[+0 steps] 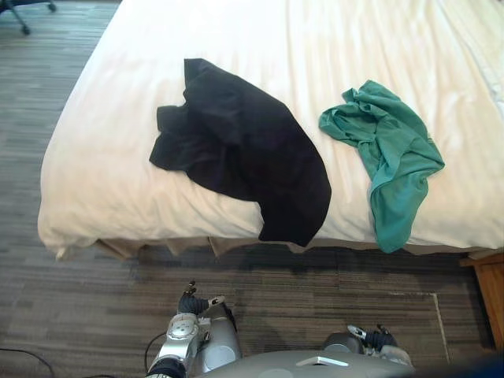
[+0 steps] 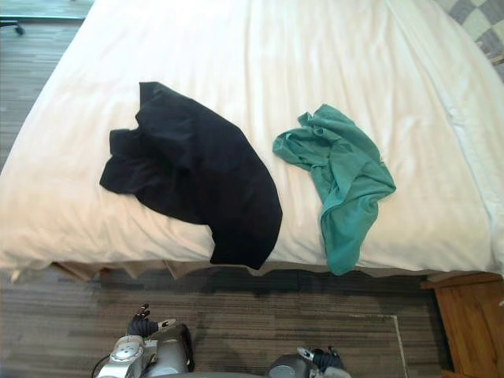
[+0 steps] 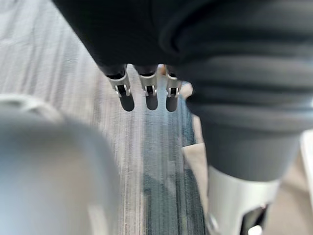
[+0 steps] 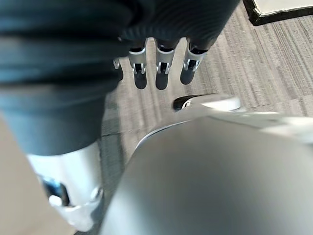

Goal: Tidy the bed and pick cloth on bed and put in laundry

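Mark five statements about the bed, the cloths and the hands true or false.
1. The black cloth lies on the bed and reaches its near edge. True.
2. The green cloth lies on the floor. False: it is on the bed, to the robot's right of the black cloth.
3. The two cloths overlap. False: bare sheet separates them.
4. The left hand grips the black cloth. False: its fingers are straight and hold nothing.
5. The right hand is open and empty. True.

Matt black cloth [image 1: 244,150] and crumpled green cloth [image 1: 390,153] lie on smooth white sheet [image 1: 315,47].
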Robot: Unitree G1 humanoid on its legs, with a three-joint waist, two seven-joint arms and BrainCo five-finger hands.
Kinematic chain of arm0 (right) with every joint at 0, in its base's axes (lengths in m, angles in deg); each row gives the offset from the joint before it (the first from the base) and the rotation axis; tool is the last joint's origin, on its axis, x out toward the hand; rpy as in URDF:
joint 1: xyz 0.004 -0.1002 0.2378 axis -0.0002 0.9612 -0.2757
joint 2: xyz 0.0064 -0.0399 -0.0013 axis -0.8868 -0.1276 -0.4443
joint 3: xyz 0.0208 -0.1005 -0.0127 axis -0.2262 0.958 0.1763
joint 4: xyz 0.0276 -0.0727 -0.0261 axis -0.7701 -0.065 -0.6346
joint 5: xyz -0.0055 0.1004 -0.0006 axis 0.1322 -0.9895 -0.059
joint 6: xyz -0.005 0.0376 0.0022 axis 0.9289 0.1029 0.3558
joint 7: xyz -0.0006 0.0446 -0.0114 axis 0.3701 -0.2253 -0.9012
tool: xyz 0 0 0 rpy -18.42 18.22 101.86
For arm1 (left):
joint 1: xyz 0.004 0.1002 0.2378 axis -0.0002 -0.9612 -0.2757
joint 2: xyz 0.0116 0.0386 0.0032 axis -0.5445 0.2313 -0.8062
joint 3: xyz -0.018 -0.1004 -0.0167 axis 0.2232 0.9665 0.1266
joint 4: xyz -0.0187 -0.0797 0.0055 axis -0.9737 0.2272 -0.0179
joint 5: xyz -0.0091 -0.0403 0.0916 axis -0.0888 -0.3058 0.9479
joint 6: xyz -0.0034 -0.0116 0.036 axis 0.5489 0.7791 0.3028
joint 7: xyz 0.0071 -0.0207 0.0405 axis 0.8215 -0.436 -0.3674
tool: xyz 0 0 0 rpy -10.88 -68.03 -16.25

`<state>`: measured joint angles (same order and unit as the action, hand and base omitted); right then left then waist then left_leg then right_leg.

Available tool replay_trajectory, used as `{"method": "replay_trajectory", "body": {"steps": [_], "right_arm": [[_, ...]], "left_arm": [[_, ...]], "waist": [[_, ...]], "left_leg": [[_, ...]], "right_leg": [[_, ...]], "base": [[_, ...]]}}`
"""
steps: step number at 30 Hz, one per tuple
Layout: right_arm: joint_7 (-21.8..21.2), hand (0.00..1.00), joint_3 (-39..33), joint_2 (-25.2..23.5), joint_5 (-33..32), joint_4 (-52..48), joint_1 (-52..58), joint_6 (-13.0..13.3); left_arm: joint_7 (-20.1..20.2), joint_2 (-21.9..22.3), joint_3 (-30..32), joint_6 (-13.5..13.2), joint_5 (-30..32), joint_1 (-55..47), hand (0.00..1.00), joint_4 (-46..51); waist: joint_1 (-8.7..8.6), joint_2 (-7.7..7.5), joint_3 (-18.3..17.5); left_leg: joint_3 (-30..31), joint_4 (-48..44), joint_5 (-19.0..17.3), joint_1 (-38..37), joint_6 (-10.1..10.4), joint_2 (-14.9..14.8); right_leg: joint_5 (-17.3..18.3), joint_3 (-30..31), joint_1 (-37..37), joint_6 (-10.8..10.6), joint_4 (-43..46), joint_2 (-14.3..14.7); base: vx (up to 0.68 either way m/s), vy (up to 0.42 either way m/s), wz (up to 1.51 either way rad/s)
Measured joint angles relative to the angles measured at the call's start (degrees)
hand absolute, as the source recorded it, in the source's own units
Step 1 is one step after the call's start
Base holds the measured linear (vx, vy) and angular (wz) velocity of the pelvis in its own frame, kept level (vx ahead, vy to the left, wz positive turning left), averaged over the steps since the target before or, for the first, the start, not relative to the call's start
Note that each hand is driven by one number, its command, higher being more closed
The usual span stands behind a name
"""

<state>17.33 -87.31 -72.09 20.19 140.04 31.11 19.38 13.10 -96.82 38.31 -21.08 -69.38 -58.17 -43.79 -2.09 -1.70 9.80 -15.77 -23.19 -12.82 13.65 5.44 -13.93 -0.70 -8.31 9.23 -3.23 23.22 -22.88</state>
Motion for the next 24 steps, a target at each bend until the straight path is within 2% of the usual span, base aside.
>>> {"method": "replay_trajectory", "body": {"steps": [1,2,3,4,5,6,7,9,11,13,14,16,20,24], "right_arm": [[0.0,0.0,2.5,0.4,0.2,-1.1,-0.8,0.0],[0.0,0.0,3.4,0.6,0.4,-1.8,-0.9,0.1],[0.0,0.0,5.1,0.9,1.0,-4.0,-1.1,0.2],[-0.1,0.0,5.7,0.7,1.1,-4.9,-1.1,0.3],[-0.1,0.0,7.1,0.0,1.2,-6.1,-0.9,0.7],[-0.2,0.0,7.9,0.0,1.5,-6.2,-1.5,1.2],[-0.2,0.0,8.7,-0.1,1.8,-6.2,-1.7,1.3],[-0.8,0.0,12.1,-1.4,2.6,-5.8,-2.8,2.2],[-0.8,0.0,13.7,-1.8,3.8,-3.9,-4.3,2.2],[-0.8,0.0,14.2,-2.2,4.4,-3.0,-5.1,2.2],[-0.7,0.0,14.2,-2.4,4.6,-2.6,-5.3,1.8],[-0.7,0.0,14.1,-2.9,5.5,-2.1,-5.4,1.6],[-0.5,0.0,12.3,-3.2,5.6,-1.0,-5.5,1.1],[0.3,0.0,3.1,-4.1,3.8,1.0,-5.2,1.0]], "left_arm": [[0.2,0.0,-0.1,0.2,0.0,0.3,0.0,-0.3],[0.3,0.0,-0.1,0.3,0.0,0.1,0.0,-0.6],[0.5,0.1,-0.2,0.3,0.1,0.4,0.0,-0.9],[0.6,0.0,-0.4,0.3,0.1,0.6,0.0,-0.9],[1.0,0.1,-0.6,0.4,0.0,0.8,0.0,-0.9],[1.1,1.2,0.2,0.6,0.0,1.4,0.0,-1.8],[1.3,2.3,0.8,0.8,0.0,1.5,0.0,-2.1],[1.2,4.5,3.3,1.4,-0.1,0.2,0.0,-2.5],[1.2,5.2,4.0,1.8,-1.1,-0.3,0.0,-2.7],[1.1,5.5,4.2,1.7,-1.4,-0.3,0.0,-2.3],[1.1,5.6,5.3,1.7,-2.2,-0.2,0.0,-2.3],[1.0,5.6,6.3,1.8,-2.7,-0.1,0.0,-2.4],[1.0,5.7,8.3,2.0,-3.3,-0.4,0.0,-2.5],[1.1,5.9,15.4,2.7,-5.0,-2.4,0.0,-2.7]], "waist": [[-0.31,1.06,0.5],[-0.6,1.73,0.4],[-1.07,2.64,0.5],[-1.48,2.75,0.5],[-1.63,1.92,0.3],[-1.63,2.28,0.8],[-1.17,3.14,1.0],[-0.13,3.42,1.1],[-0.19,3.41,1.1],[-0.02,3.34,1.1],[-0.02,3.07,0.9],[0.04,2.26,0.8],[0.37,2.1,0.7],[1.67,2.35,0.3]], "left_leg": [[-1.3,5.4,1.4,-4.7,-0.3,-0.5],[-1.9,7.5,2.2,-6.3,-0.4,-0.9],[-2.9,11.6,4.2,-9.2,-0.7,-1.0],[-3.3,12.9,4.8,-10.2,-0.6,-0.7],[-4.0,14.4,4.9,-12.1,-0.5,1.1],[-4.3,15.3,4.8,-14.2,-0.3,1.9],[-4.8,15.4,5.6,-14.6,0.0,2.0],[-6.3,15.3,7.3,-15.9,0.1,3.0],[-6.6,19.2,7.5,-18.2,0.9,3.4],[-6.7,22.1,9.7,-18.7,0.8,4.2],[-7.3,22.3,9.2,-18.7,0.8,4.5],[-7.2,23.1,9.1,-18.0,0.8,5.3],[-7.2,23.0,8.8,-18.3,0.2,7.1],[-7.2,23.0,8.4,-19.2,-0.4,7.7]], "right_leg": [[5.9,-0.8,1.8,-0.8,3.2,6.2],[7.9,-0.4,2.7,-0.7,3.3,9.5],[10.3,-0.5,4.5,-0.2,1.8,16.8],[10.3,-0.6,4.7,0.0,-0.9,19.5],[7.9,-0.4,3.8,0.8,-9.3,22.7],[5.1,-0.5,1.8,5.3,-12.4,23.2],[3.8,0.3,1.3,5.4,-13.2,23.6],[3.8,3.1,-1.1,5.7,-15.6,23.1],[3.8,3.6,-3.2,5.7,-16.5,23.3],[3.8,4.4,-3.9,5.7,-17.1,23.6],[3.5,4.8,-3.9,5.2,-18.1,23.7],[1.2,5.4,-4.5,3.8,-22.2,22.9],[-1.5,5.4,-7.5,2.4,-27.5,21.2],[-2.1,5.2,-9.0,1.9,-28.6,20.5]], "base": [[0.28,0.178,-0.61],[0.24,0.116,-0.44],[0.17,0.054,-0.14],[0.21,0.024,0.01],[0.28,-0.019,0.07],[0.24,-0.022,-0.09],[0.22,0.016,-0.3],[0.19,0.005,-0.42],[0.14,0.015,-0.22],[0.06,0.082,-0.16],[0.04,0.105,-0.15],[0.02,0.128,-0.08],[-0.03,0.1,0.06],[-0.07,0.029,0.03]]}}
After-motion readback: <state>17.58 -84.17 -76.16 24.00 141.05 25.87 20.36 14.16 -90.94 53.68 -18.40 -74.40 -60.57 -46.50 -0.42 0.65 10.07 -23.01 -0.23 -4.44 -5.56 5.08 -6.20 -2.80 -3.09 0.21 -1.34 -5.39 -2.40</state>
